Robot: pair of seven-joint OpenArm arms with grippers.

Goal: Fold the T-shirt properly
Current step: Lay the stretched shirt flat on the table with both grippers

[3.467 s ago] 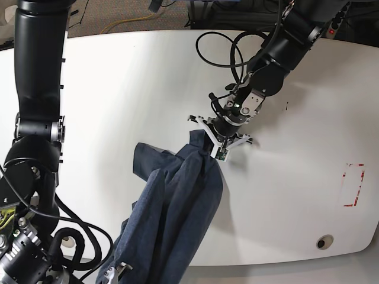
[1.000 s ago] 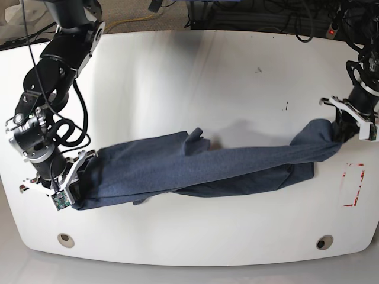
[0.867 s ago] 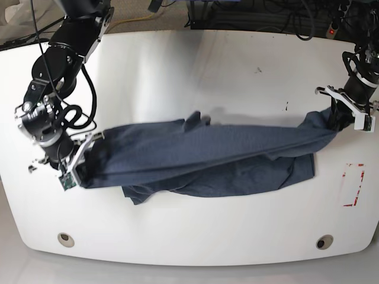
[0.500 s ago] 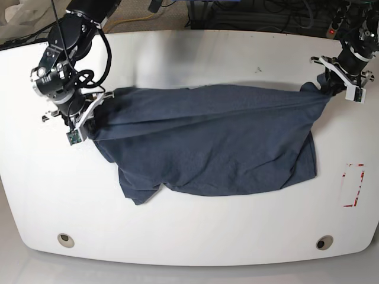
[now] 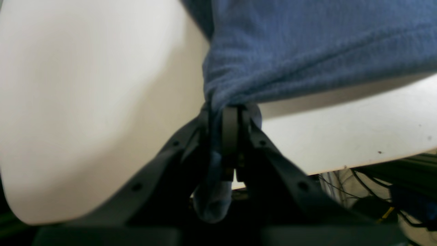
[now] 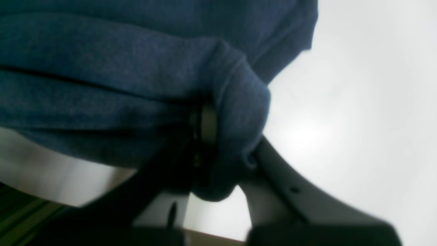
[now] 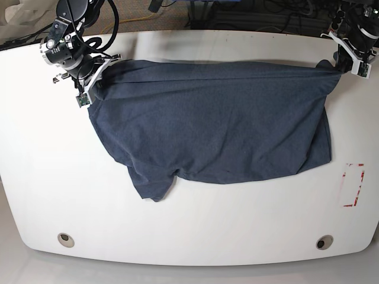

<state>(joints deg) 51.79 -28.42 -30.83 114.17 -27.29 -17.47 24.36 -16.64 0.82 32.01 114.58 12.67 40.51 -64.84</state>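
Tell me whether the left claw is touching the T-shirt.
Touching. The left wrist view shows the left claw shut on a bunched corner of the T-shirt, with fabric pinched between its jaws.

Desk [image 7: 195, 236]: white, glossy top with rounded corners, lit evenly from above with soft glare. Two round grommet holes near the front edge, one at the left [image 7: 66, 239], one at the right [image 7: 324, 242]. Red tape rectangle [image 7: 353, 184] marked near the right edge. Small dark speck [image 7: 259, 70] on the far half. Behind the desk, tangled black cables [image 7: 266, 15] and a yellow cord [image 7: 127, 22] lay on grey-brown carpet [image 7: 133, 12].
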